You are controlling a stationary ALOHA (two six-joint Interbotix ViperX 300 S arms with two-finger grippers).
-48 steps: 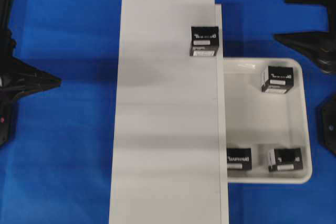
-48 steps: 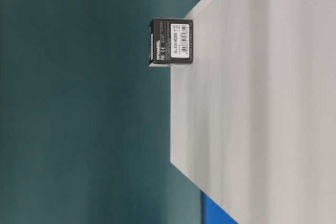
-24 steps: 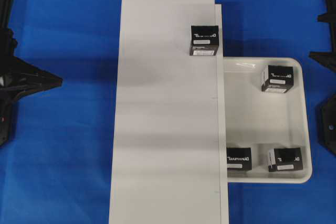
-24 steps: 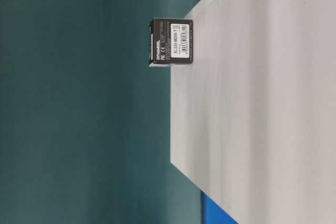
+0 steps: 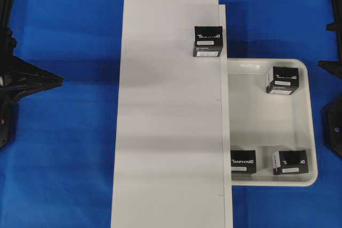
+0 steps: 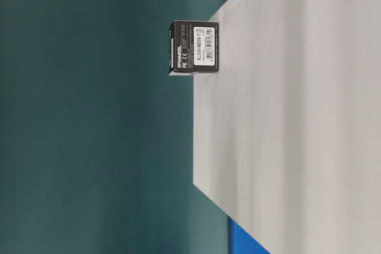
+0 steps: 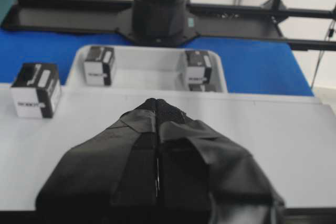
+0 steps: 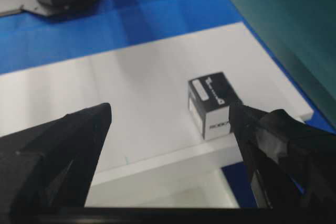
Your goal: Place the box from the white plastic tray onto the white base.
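Blue counter point(image 5: 69, 148), one box point(image 5: 208, 41) resting on the white base point(image 5: 165, 132).
Three more boxes sit in the white plastic tray point(image 5: 312, 126); left gripper point(image 7: 156, 103) clenched, right gripper point(image 8: 170, 124) spread wide, empty.

White base point(image 5: 171, 121) — flat, matt, smooth board; faint banded shading. White plastic tray point(image 5: 302, 126) glossy, caught highlight at rim. Box point(image 5: 208, 41) looked like matt black card with white printed paper label. Blue table cover point(image 5: 69, 148) matt, perhaps cloth — view too soft to confirm. Left gripper point(image 7: 156, 103) fingers wrapped in dull black tape, creased.
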